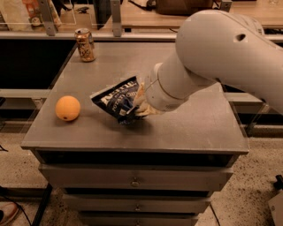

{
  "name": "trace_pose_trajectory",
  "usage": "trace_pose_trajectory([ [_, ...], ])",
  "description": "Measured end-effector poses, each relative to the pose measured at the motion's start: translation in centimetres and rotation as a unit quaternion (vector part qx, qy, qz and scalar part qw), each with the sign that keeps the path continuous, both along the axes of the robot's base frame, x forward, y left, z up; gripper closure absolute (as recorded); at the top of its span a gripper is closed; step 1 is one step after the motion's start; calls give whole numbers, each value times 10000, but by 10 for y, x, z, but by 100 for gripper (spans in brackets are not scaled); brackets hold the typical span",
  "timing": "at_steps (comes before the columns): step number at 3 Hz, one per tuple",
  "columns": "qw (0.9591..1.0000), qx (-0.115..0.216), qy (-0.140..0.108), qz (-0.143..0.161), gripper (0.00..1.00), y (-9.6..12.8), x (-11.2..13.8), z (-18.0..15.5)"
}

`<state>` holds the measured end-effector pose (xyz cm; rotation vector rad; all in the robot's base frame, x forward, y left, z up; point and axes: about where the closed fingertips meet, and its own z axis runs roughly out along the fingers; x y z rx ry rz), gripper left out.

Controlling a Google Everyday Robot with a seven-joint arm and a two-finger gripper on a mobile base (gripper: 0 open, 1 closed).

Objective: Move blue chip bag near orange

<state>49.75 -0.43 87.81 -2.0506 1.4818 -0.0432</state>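
Note:
The blue chip bag [116,100] is a crumpled navy foil bag with white lettering, held tilted just above the middle of the grey cabinet top [185,128]. My gripper [136,107] is shut on the bag's right end, with the big white arm [212,57] reaching in from the upper right. The orange [67,108] sits on the cabinet top near its left front edge, a short gap left of the bag.
A gold-brown drink can [84,44] stands at the back left corner of the top. Drawers [135,181] run below the front edge. A wooden counter [146,13] lies behind, past a dark gap.

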Motion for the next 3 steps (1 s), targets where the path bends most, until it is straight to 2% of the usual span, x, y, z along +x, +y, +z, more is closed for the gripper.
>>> trace_pose_trajectory([
  [1,10000,-68,-29,12,100,9,1,0],
  [2,9999,-121,-48,-3,83,12,3,2],
  [3,9999,-156,-25,12,60,14,5,1],
])
